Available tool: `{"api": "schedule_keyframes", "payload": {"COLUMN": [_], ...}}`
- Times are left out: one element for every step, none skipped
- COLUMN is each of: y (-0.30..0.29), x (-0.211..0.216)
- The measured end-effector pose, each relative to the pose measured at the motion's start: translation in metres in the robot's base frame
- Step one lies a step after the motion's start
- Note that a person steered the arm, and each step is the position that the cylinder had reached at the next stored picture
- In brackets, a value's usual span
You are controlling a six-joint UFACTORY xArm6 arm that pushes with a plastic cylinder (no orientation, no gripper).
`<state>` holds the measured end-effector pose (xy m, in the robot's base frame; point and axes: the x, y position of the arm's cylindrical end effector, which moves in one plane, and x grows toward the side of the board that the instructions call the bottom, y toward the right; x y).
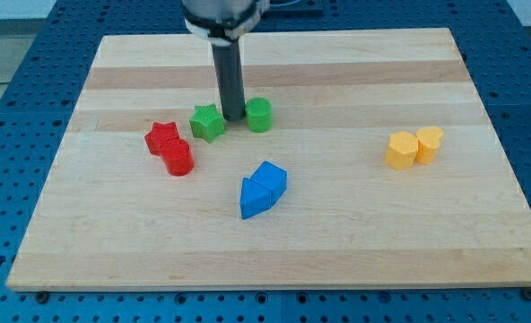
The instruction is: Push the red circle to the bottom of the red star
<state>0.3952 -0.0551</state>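
The red star (161,137) lies on the wooden board at the view's left of centre. The red circle (178,157) touches it just below and slightly right of it. My tip (233,118) stands between the green star (207,122) and the green circle (259,115), above and to the right of the red blocks, apart from them.
A blue cube (271,178) and a blue triangle (254,199) touch each other near the middle. A yellow hexagon (401,150) and another yellow block (429,143) sit together at the view's right. The board's edge (274,287) runs along the bottom.
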Motion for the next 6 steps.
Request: {"api": "schedule_keyframes", "payload": {"y": [0.018, 0.010, -0.015, -0.055, -0.079, -0.095], "x": [-0.001, 0.008, 0.042, 0.074, 0.070, 0.051]}}
